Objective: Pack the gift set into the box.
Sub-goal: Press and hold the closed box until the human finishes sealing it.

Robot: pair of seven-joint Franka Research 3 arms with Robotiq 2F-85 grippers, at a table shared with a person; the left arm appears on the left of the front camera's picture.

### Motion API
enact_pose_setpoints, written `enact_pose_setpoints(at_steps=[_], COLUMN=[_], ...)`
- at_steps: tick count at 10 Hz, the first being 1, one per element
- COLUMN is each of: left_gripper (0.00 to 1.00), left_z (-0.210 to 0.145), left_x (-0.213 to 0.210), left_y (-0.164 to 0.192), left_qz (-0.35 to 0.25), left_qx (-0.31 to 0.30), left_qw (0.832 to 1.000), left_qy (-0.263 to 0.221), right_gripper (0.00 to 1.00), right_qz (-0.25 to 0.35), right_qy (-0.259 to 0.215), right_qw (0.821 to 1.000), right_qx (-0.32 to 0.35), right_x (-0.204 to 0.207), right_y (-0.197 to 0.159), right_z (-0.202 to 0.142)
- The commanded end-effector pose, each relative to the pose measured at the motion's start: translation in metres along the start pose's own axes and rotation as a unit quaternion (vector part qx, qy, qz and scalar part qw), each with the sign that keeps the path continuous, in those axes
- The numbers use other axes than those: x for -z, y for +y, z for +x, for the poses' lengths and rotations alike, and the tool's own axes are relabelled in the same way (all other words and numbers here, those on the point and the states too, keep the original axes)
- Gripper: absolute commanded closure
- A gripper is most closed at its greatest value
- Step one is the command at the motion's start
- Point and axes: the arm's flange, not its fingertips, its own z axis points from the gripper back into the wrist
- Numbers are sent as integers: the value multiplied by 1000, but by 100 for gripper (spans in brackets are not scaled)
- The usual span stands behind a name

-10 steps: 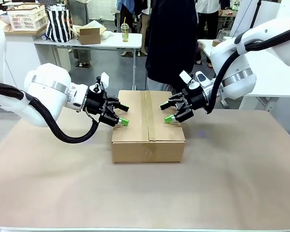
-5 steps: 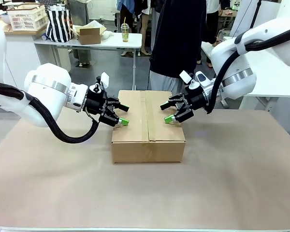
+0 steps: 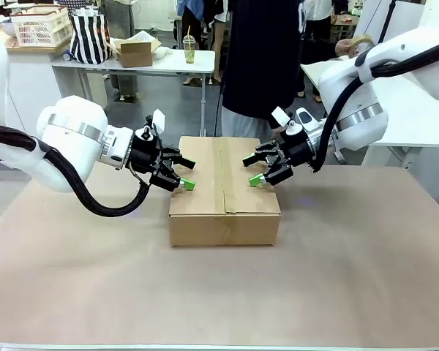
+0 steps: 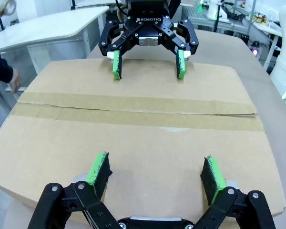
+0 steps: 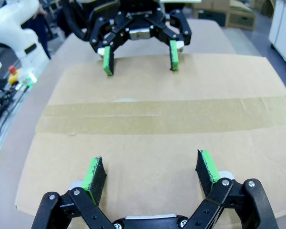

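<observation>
Brown paper covers the table (image 3: pixel 351 278) (bare all round), where the taped-shut box (image 3: pixel 224 197) sits mid-table below a standing person (image 3: pixel 260 58), left gripper (image 3: pixel 184 175) and right gripper (image 3: pixel 257 170) spread empty over its side edges.

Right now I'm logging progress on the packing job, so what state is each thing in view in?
box: flaps shut, tan tape along the top seam, flat on the table.
left end effector: open, fingertips low over the box's left flap, holding nothing.
right end effector: open, fingertips low over the box's right flap, holding nothing.
person: standing at the far side of the table, a roll of tape in one hand.
</observation>
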Motion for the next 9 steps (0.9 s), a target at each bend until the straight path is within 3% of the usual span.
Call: enact_pose_setpoints(at_steps=[1, 9], left_gripper=[0, 0], left_z=[-3, -3], left_x=[0, 0], left_y=[-2, -2], left_qz=[1, 1], left_qx=[0, 0], left_qw=[1000, 1000], left_qy=[-2, -2], right_gripper=[0, 0], right_qz=[-3, -3], right_qy=[0, 0], right_qw=[1000, 1000], right_qx=[4, 4], right_x=[2, 2], right_y=[1, 1], right_z=[-3, -3])
